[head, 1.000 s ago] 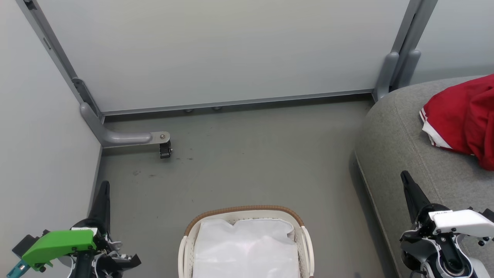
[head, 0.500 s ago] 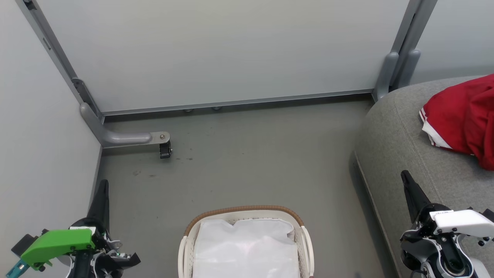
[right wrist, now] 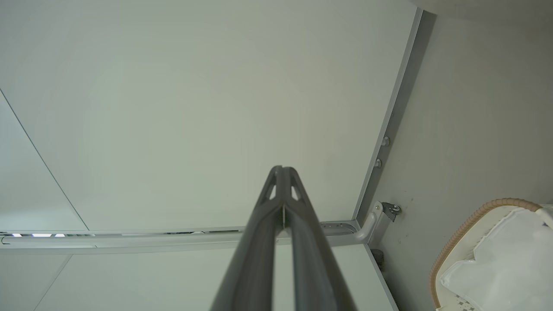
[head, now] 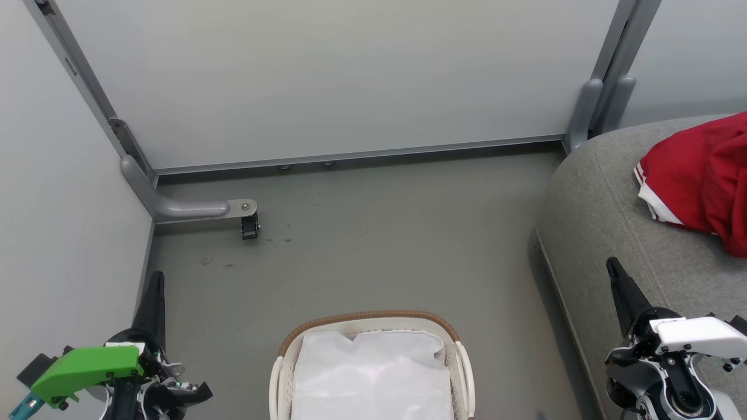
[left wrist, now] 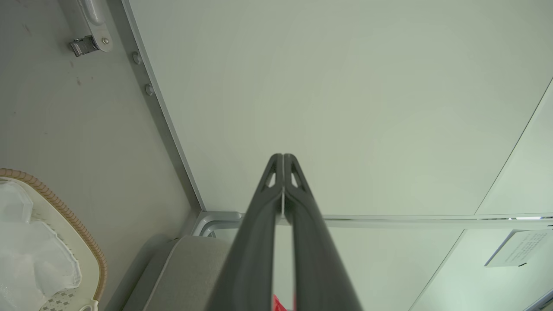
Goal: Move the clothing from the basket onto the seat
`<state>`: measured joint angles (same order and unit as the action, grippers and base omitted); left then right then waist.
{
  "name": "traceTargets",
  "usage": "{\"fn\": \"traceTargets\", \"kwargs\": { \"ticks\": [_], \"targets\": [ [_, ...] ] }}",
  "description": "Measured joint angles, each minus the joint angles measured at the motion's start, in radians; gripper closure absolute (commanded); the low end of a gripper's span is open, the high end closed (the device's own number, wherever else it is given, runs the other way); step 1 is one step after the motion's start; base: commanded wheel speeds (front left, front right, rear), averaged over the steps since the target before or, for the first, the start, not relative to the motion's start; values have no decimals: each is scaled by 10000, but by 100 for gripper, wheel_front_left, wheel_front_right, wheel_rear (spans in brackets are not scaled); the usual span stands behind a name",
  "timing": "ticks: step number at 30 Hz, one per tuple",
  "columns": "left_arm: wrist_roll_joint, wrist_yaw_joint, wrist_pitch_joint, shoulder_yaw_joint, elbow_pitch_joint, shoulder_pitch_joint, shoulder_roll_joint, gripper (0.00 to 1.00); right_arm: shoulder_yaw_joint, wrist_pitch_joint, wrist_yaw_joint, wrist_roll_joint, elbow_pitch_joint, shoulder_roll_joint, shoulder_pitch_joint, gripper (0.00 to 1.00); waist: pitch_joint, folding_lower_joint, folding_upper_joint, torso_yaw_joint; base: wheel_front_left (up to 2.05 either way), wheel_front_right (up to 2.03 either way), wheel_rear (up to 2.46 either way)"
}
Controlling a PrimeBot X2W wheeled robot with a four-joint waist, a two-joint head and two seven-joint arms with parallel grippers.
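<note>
Both pincers sit low at the near corners of the head view. The left pincer (head: 156, 280) has its fingers pressed together and holds nothing, and the right pincer (head: 613, 267) is the same. The wrist views confirm that the tips meet on each.

The clothing (head: 697, 175) is a bunched red heap with white stripe trim. It lies on the seat (head: 601, 233) and runs off the right edge of the head view, so no clear long axis can be read.

The basket (head: 367, 317) stands on the floor (head: 379, 245) between the two pincers. The part of it in view shows a white liner (head: 373, 373) and no red. Its near end is cut off by the frame, so I cannot tell what lies there.

Key relation: the heap lies ahead and to the right of the right pincer, which hangs over the seat's near edge, well apart from the fabric. The left pincer is across the basket, far from it. The right arm is clearly nearer.

Judgement: the transfer looks still to be done. The tidying on the seat would fall to the right arm.
</note>
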<state>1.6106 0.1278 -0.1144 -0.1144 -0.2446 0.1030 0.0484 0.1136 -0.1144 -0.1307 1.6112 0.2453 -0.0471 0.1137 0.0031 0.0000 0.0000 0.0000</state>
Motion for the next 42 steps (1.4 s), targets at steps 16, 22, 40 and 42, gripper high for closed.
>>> {"fn": "traceTargets", "kwargs": {
  "ticks": [16,22,40,42],
  "targets": [
    [6,6,0,0,0,0,0,100,0,0,0,0,0,-2,0,100,0,0,0,0,0,0,0],
    [6,8,0,-2,0,0,0,100,0,0,0,0,-2,-2,0,100,0,0,0,0,0,0,0],
    [8,8,0,0,0,0,0,100,0,0,0,0,-2,-2,-1,100,0,0,0,0,0,0,0],
    [8,8,0,0,6,0,0,100,0,0,0,0,-2,-2,-1,100,0,0,0,0,0,0,0]
  ]
}}
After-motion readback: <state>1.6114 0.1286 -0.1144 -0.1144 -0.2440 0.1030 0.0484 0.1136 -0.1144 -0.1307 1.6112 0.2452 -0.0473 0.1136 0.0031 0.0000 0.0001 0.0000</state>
